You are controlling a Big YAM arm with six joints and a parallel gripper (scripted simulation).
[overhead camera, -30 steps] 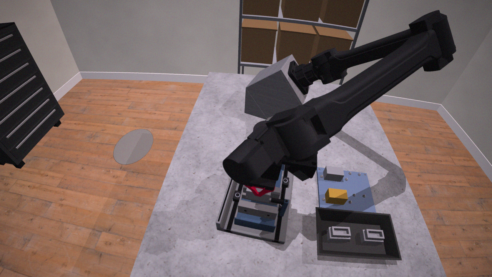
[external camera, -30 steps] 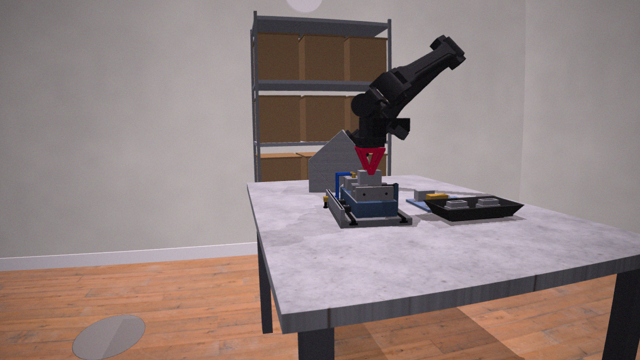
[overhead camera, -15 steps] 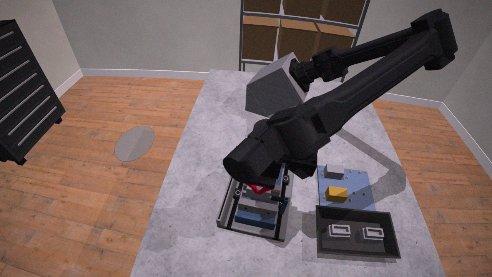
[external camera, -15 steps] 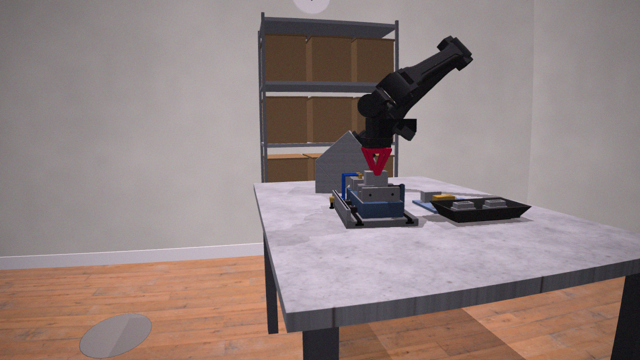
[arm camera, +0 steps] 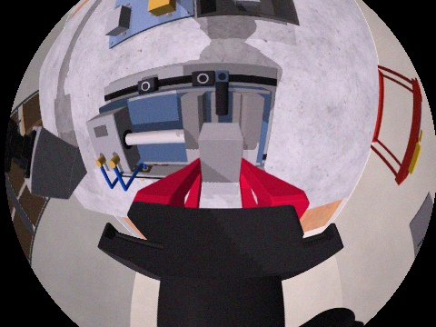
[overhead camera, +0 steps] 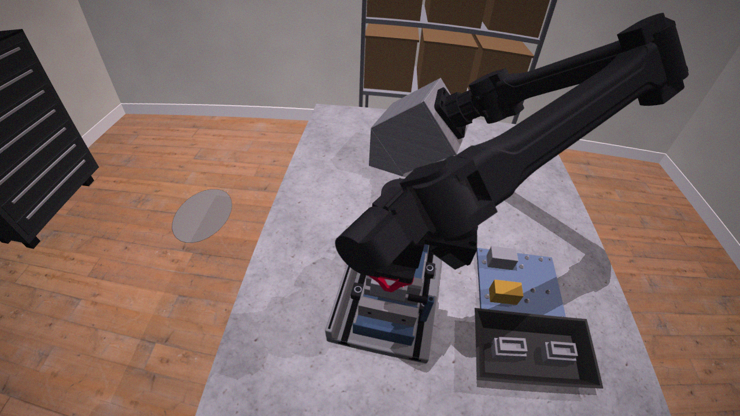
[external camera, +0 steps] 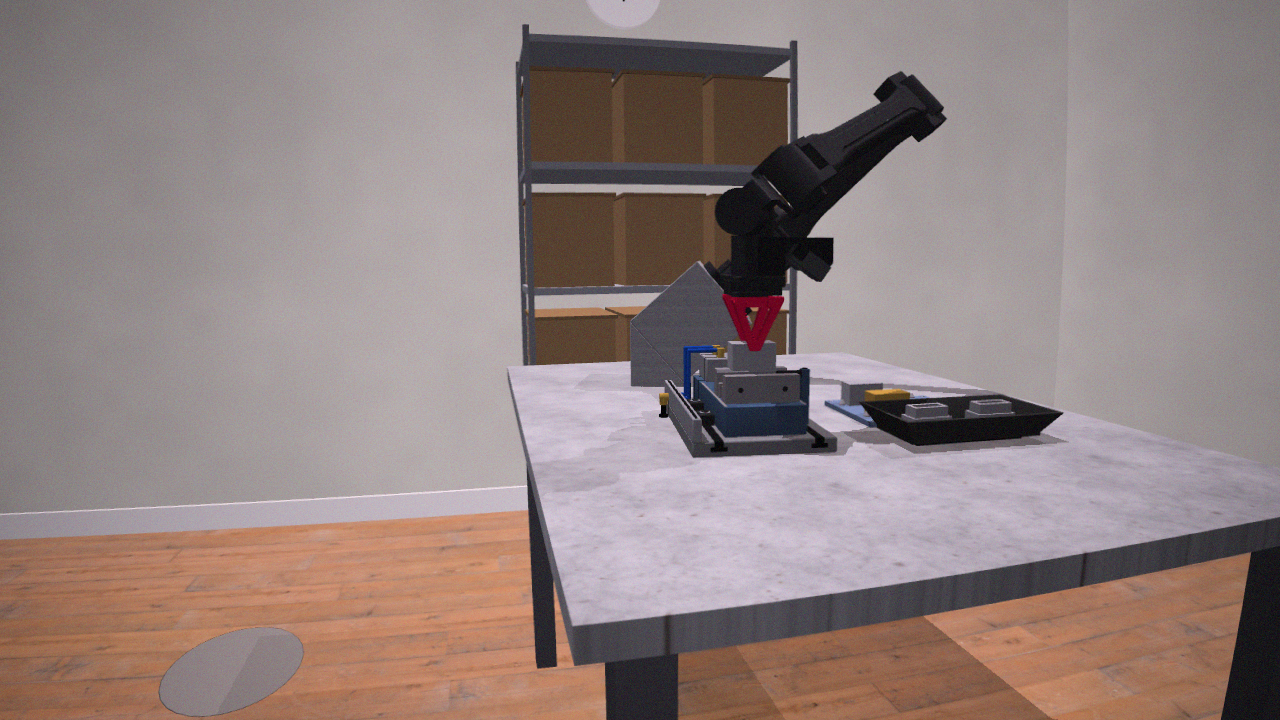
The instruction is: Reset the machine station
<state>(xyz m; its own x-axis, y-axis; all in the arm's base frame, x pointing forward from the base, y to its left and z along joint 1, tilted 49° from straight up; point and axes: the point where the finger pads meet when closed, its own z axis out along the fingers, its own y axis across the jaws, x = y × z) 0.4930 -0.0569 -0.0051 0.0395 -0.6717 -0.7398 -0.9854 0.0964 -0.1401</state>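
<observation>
- A workshop, or a machine-shop work cell, by the look of its furnishings.
- A small steel-gray vise with blue blocks, black rails and blue hoses [overhead camera: 384, 333] [external camera: 760, 419] [arm camera: 156, 111] is set up on a broad, mottled gray stone-like table [overhead camera: 279, 331] [external camera: 805, 528] [arm camera: 318, 113].
- A jointed black robot arm [overhead camera: 574, 108] [external camera: 832, 156] reaches over that table.
- A black, sloped-wall plastic-looking tray [overhead camera: 537, 382] [external camera: 962, 429] carries two gray pocketed metal blocks.
- A tall black cabinet with long pale drawer handles [overhead camera: 39, 134] stands on the wood-plank floor [overhead camera: 129, 300] [external camera: 358, 573].
- A gray metal shelf rack [overhead camera: 450, 29] [external camera: 657, 173] of brown boxes lines the plain gray wall.
</observation>
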